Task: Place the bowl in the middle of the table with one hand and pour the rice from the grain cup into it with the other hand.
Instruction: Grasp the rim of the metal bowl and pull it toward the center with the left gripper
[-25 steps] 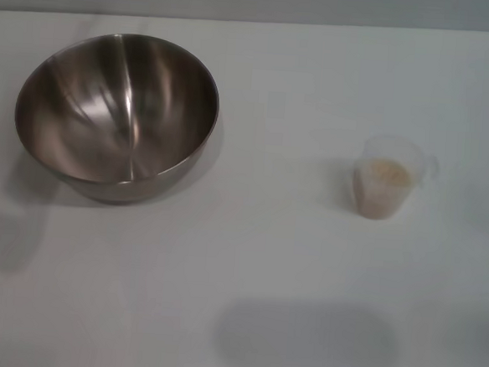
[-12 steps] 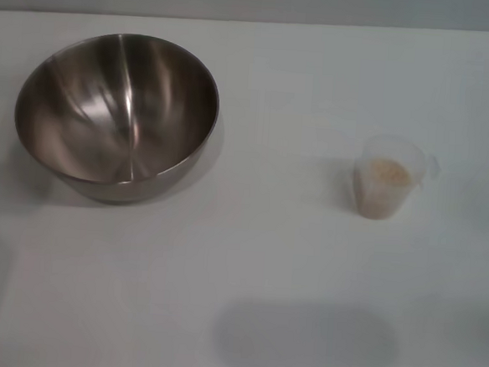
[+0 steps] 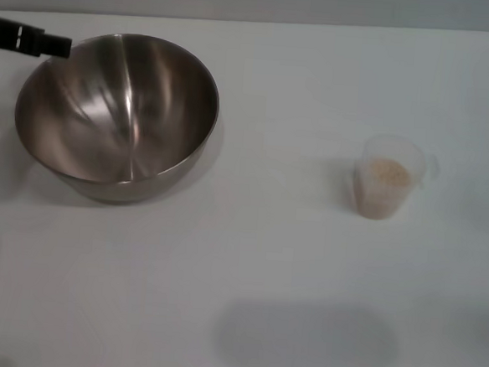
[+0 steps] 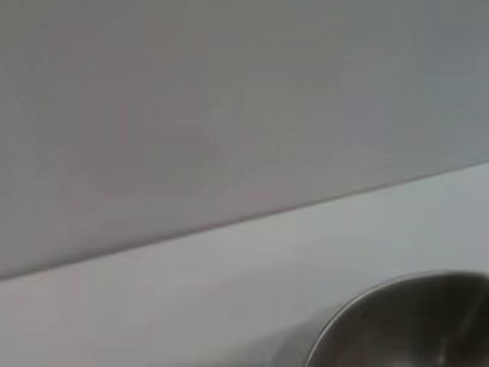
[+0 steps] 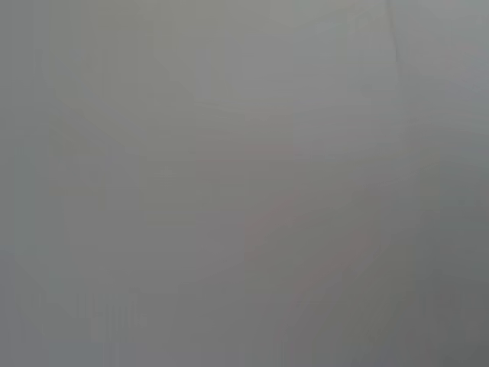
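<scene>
The steel bowl [image 3: 117, 112] stands on the white table [image 3: 273, 253] at the left, empty; part of its rim also shows in the left wrist view [image 4: 405, 321]. My left gripper [image 3: 57, 47] reaches in from the left edge as a black bar, its tip at the bowl's far-left rim. The clear grain cup [image 3: 387, 187] stands upright at the right, with pale rice [image 3: 387, 171] inside. My right gripper is out of view; the right wrist view shows only a plain grey surface.
A grey wall [image 3: 257, 0] runs along the table's far edge. Bare tabletop lies between the bowl and the cup and in front of both.
My left gripper has come into the head view at the top left and now reaches the bowl's rim. The bowl and the cup have not moved.
</scene>
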`<state>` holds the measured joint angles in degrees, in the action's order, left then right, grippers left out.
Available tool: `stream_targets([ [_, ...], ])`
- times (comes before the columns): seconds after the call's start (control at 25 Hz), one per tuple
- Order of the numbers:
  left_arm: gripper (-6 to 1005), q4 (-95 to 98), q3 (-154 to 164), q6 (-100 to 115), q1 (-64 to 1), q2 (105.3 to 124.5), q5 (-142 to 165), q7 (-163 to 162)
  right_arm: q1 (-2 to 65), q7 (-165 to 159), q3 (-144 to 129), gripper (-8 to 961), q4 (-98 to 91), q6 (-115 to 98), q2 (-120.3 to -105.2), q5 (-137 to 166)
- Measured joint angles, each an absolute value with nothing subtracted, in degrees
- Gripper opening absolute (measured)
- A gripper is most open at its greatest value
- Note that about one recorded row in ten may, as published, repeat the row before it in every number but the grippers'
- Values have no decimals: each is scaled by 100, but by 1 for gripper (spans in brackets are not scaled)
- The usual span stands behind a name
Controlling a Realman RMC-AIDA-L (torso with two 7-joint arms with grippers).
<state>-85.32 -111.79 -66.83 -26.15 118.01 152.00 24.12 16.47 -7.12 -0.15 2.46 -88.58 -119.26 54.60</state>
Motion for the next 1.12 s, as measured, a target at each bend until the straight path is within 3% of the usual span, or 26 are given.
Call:
stream_targets([
  [1.12, 811, -7241, -11155, -6252, -2875, 11821, 15170, 2716, 1691, -712, -61, 834, 255, -8712, -11927, 5503],
])
